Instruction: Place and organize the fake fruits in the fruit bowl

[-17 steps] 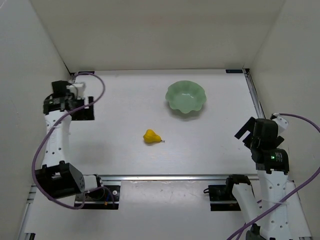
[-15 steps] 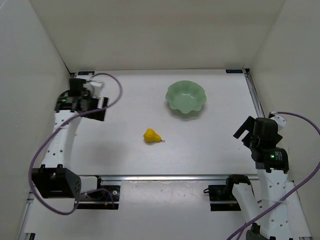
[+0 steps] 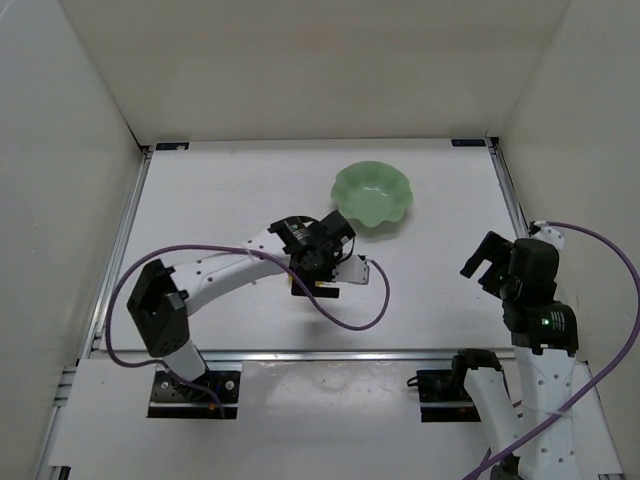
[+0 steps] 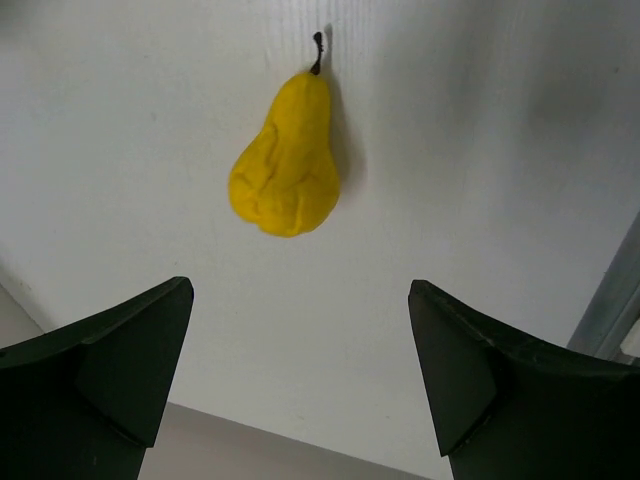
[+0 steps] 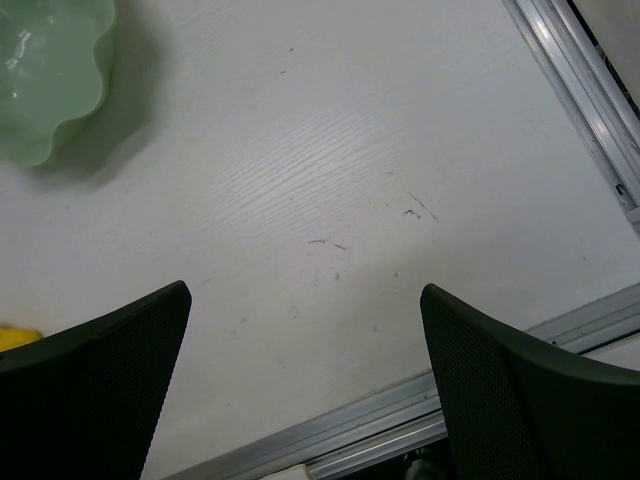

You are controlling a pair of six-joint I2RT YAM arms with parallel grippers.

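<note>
Your left gripper (image 4: 300, 325), fingers spread wide, hovers with the small glossy yellow pear-shaped plastic fruit (image 4: 285, 160) lying untouched on the white table (image 4: 480, 150) just ahead, between the fingertips. Expect it light, rigid and slippery, so pinch across its broad belly. The right gripper (image 5: 305, 310) is also spread and empty, with the pale mint-green scalloped bowl (image 5: 40, 90) well beyond its left-hand finger. No writing is legible

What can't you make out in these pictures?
Top view: the pear is nearly covered by the left gripper.
Right wrist view: the bowl is cut off by the top-left corner; the pear is a sliver at the left edge.
Left wrist view: no bowl in frame.
</note>
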